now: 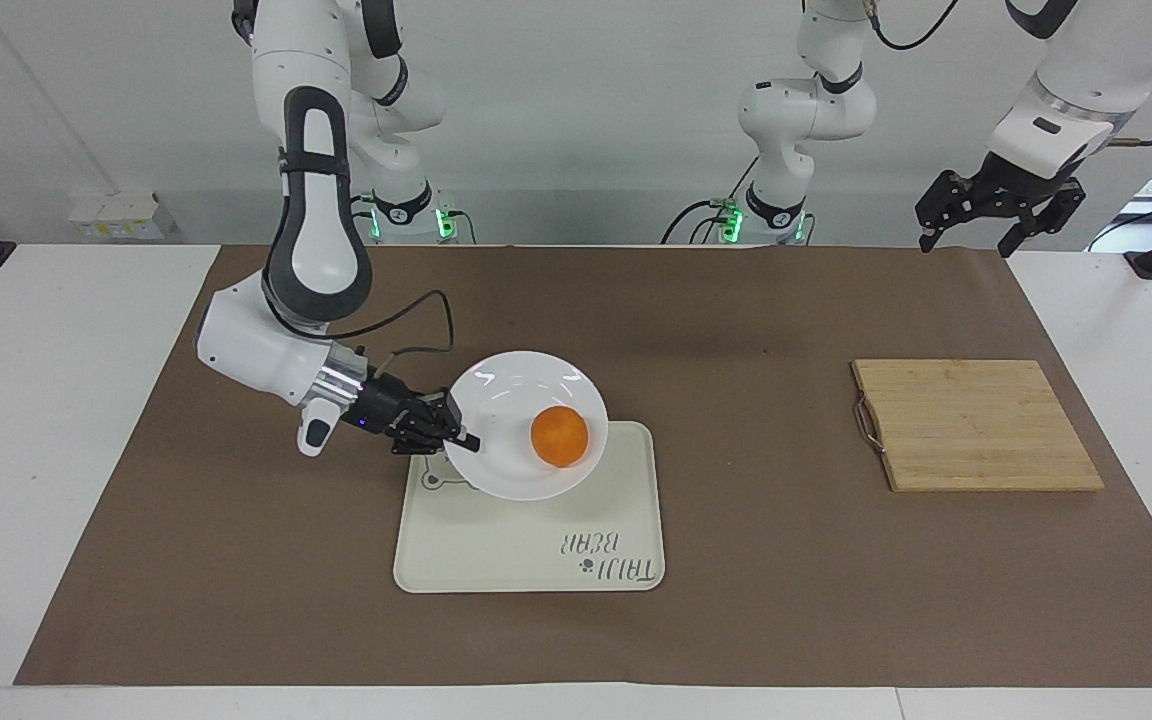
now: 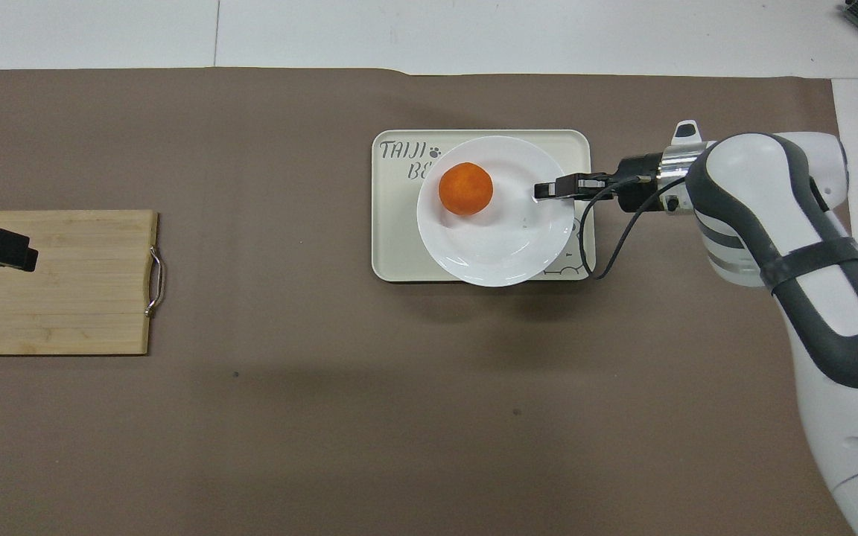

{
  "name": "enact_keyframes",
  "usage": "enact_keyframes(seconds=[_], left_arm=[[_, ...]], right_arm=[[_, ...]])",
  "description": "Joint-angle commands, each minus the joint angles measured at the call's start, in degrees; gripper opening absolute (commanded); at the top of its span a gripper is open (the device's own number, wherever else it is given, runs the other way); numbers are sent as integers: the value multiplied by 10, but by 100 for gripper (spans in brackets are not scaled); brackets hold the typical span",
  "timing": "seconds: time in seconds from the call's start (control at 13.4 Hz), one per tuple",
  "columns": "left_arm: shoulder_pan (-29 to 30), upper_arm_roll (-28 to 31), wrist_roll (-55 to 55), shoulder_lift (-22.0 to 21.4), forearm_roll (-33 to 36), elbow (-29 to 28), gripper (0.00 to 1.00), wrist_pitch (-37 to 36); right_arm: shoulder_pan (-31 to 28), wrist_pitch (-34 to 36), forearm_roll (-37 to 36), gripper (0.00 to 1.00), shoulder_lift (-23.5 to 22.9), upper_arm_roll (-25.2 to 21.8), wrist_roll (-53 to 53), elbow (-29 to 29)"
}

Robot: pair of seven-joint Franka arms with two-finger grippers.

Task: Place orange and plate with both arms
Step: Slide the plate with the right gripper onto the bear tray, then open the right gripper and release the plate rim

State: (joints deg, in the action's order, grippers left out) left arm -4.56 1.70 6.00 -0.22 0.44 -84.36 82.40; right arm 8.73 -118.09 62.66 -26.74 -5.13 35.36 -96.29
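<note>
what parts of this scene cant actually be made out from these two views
- Bear drawing on the tray: mostly covered by the plate in both views.
- Whether the plate touches the tray or hangs just above it: neither view settles it.
- Orange underside: hidden against the plate.
- Left gripper: the overhead view's edge cuts it off over the cutting board.
- Right gripper shut on the plate rim: its lower finger is hidden.
</note>
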Motion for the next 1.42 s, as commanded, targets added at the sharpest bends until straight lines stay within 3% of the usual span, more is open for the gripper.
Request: enact_keyframes(seconds=[0.0,0.52,1.27,1.34], left_arm=[[8,-6,-6,-17,9,-21,100,9],[7,-6,-6,-17,9,-21,100,10],[8,-6,-6,-17,9,-21,100,10],[7,-6,-6,-17,9,-21,100,10]], right_arm=[[-3,8,-16,0,-64,6,-39,89],[15,-80,-11,0,-114,29,-39,106],[9,-82,-25,0,-123,29,8,85],[8,-83,-25,14,-123,27,6,85]])
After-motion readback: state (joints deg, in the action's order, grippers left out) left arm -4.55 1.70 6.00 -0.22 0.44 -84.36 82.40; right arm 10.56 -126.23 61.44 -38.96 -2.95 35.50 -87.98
